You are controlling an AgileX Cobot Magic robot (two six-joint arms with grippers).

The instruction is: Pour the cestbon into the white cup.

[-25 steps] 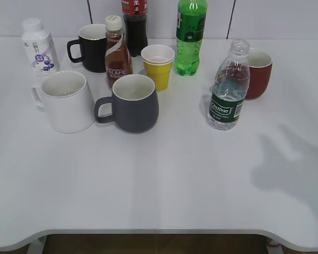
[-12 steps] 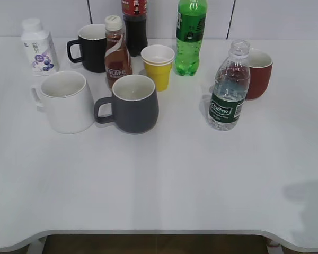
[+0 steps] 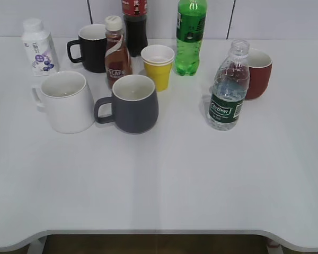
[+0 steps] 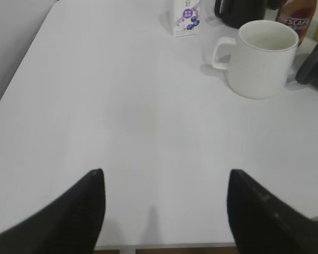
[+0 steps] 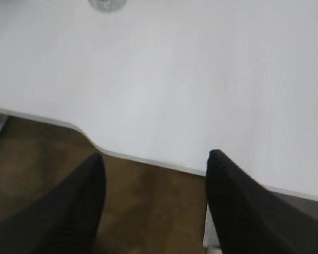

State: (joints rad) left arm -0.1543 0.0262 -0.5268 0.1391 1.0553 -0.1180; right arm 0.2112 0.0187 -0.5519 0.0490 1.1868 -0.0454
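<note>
Black fingers, left gripper (image 4: 164,206): standing wide apart, gripping nothing, hanging over bare white table (image 4: 122,116) near its front edge; missing from the exterior view.
Milk-white small bottle (image 3: 38,46): standing at the far left, purple print on its front.
White cup (image 3: 65,100): sitting upright at the left of the group, handle pointing left, mouth open upward, inside looking empty; in the left wrist view showing ahead and to the right of the fingers (image 4: 262,58), well apart from them.
Black mug (image 3: 90,47): standing behind the white cup, handle pointing left.
Brown Nescafe bottle (image 3: 117,52): standing upright between black mug and yellow paper cup (image 3: 158,66).
Dark grey mug (image 3: 131,103): sitting just beside the white cup on its right, handle pointing toward it.
Dark cola bottle (image 3: 134,26): standing at the back, top cut off by the frame.
Green soda bottle (image 3: 190,36): standing at the back, right of the yellow cup.
Cestbon (image 3: 229,87): standing upright right of centre, uncapped, clear ribbed body, dark green label with white lettering, touched by nothing; only its base showing at the top of the right wrist view (image 5: 107,5).
Red mug (image 3: 257,73): sitting just behind and right of the cestbon.
Black fingers, right gripper (image 5: 155,203): spread apart, empty, hanging over the table's front edge, well apart from the cestbon.
</note>
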